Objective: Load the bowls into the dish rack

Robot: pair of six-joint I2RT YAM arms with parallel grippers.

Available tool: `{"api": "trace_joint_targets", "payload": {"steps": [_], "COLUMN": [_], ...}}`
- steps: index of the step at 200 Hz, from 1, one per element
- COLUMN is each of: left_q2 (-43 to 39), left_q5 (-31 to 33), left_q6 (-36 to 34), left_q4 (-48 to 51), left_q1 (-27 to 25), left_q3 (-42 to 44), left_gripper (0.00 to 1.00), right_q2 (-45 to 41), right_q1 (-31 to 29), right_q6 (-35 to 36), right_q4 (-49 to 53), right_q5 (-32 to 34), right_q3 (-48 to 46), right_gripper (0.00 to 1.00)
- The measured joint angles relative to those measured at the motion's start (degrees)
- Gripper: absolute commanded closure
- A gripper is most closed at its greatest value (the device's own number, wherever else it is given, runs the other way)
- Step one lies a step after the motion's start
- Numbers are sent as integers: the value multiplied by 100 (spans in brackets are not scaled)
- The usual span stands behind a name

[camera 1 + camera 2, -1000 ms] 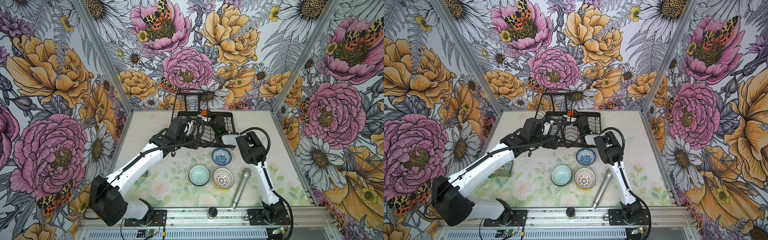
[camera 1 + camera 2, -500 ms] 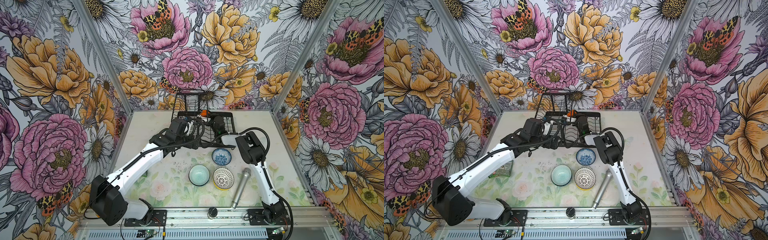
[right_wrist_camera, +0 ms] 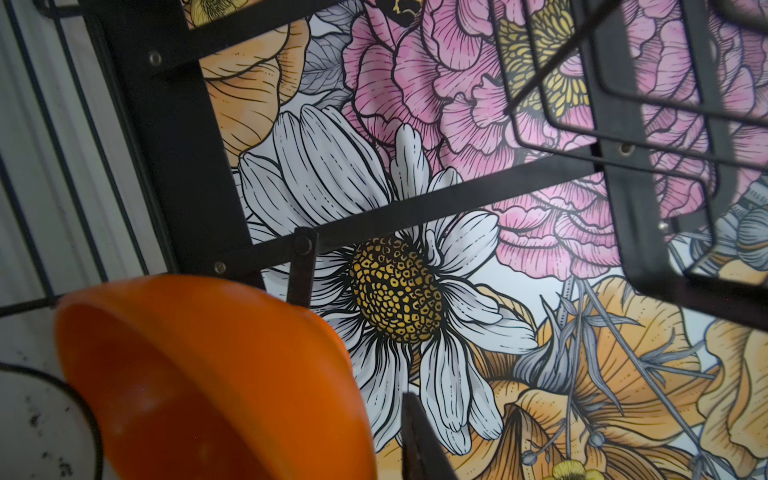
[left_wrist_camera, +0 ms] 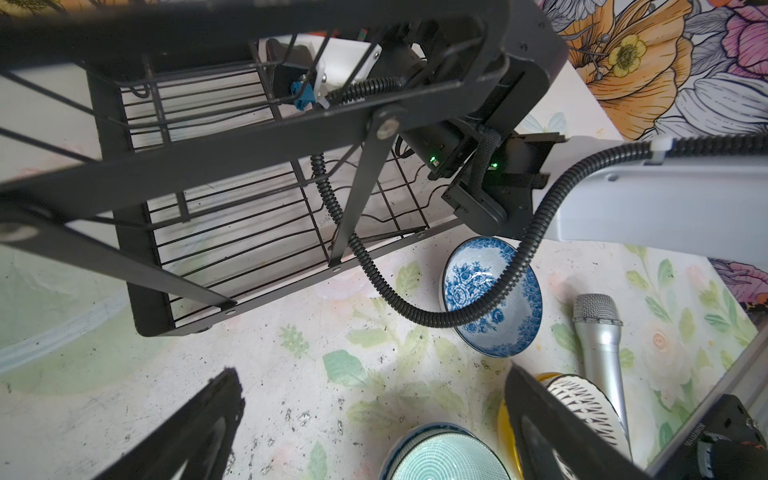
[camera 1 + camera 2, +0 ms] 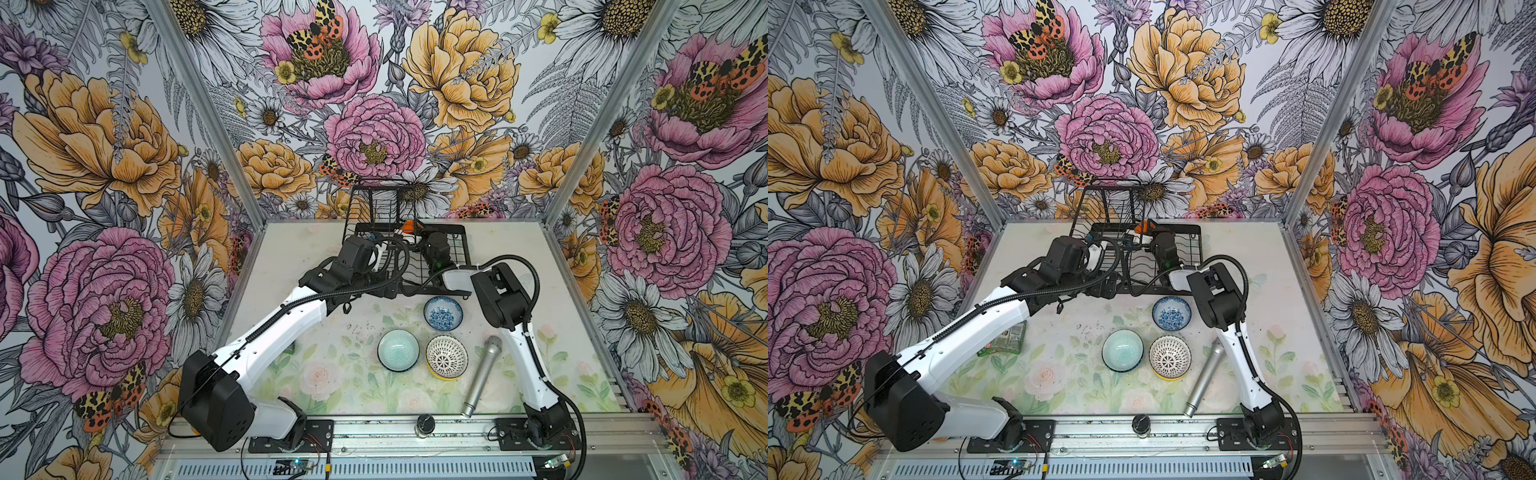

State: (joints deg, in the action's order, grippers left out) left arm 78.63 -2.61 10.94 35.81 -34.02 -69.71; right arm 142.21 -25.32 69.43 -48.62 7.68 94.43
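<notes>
Left tool (image 4: 369,370) wide open by the dish rack (image 4: 141,249) — right tool (image 5: 415,235) at the orange bowl (image 3: 187,374), grip unclear

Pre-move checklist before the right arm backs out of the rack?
1. Orange bowl inside dish rack: ok.
2. Orange bowl seated in a slot: cannot tell.
3. Right gripper clear of it: cannot tell.
4. Left gripper open, empty: ok.
5. Lattice bowl separate from yellow bowl: not ok, nested.
6. Microphone apart from bowls: ok.
</notes>
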Motion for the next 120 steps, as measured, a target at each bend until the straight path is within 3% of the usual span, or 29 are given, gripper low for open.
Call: {"api": "trace_joint_targets", "payload": {"steps": [36,63,80,98,120], "left_q2": [0,0,22,61,72], "left_q5": [2,4,9,22,33], "left_q6": [0,0,0,-2,0], "left_q4": [2,2,-2,0,0], "left_q1": [-37,-37,-37,-50,-63], "left_q3": [31,39,39,39,42], "left_gripper": [1,1,1,1,1], "right_q2": [-11,-164,-278,-485,-839], "right_q1": [15,48,81,109,138], "right_q6": [-70,-223,-223,-262,-302], "right_q4": [-48,-35,-48,-46,-44], "right_q5": [0,-46,-83,-118,-166], "right_q3": [-33,-258,-396,-658,-1123], "right_gripper": [63,44,27,1,1]}}
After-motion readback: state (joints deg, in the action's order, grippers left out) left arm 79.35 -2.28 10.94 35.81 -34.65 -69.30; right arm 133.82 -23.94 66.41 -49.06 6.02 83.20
